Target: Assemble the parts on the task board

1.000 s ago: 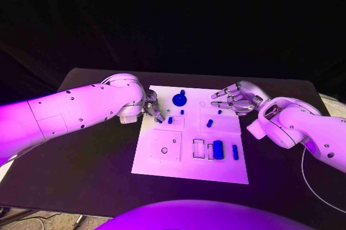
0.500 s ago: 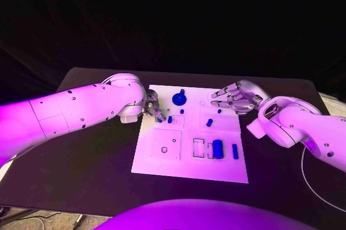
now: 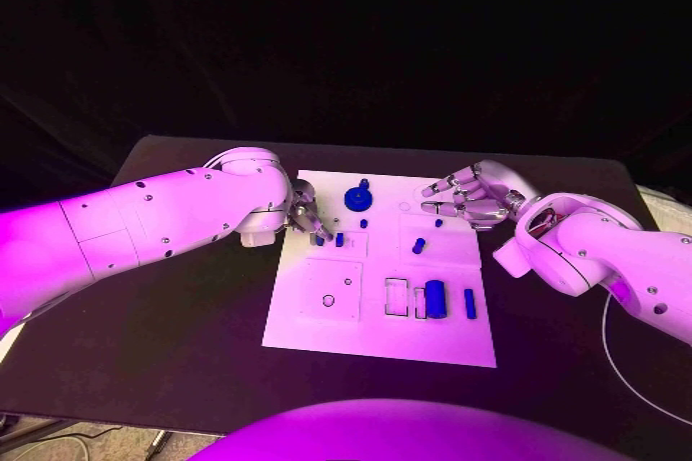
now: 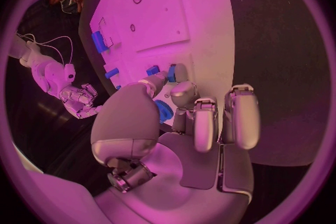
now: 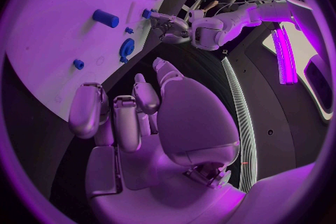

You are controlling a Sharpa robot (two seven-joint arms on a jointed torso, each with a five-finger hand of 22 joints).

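Note:
The white task board (image 3: 325, 321) lies mid-table. My left hand (image 3: 306, 219) is at the board's far left edge, and its thumb and a finger hover over a small blue part (image 3: 339, 239) that stands on the board. The left wrist view shows that part (image 4: 170, 73) just past the fingertips (image 4: 181, 75). A blue gear (image 3: 358, 196) and a small peg (image 3: 364, 223) sit just beyond it. My right hand (image 3: 469, 203) hovers over the far right corner with its fingers apart, holding nothing.
A blue cylinder (image 3: 418, 246) lies mid-board. A large blue block (image 3: 436, 299) and a thin bar (image 3: 469, 302) stand by the outlined slots near the front right. Black table (image 3: 173, 321) surrounds the board.
My left hand's fingertips have barely moved over the small blue part. The right hand has stayed where it was.

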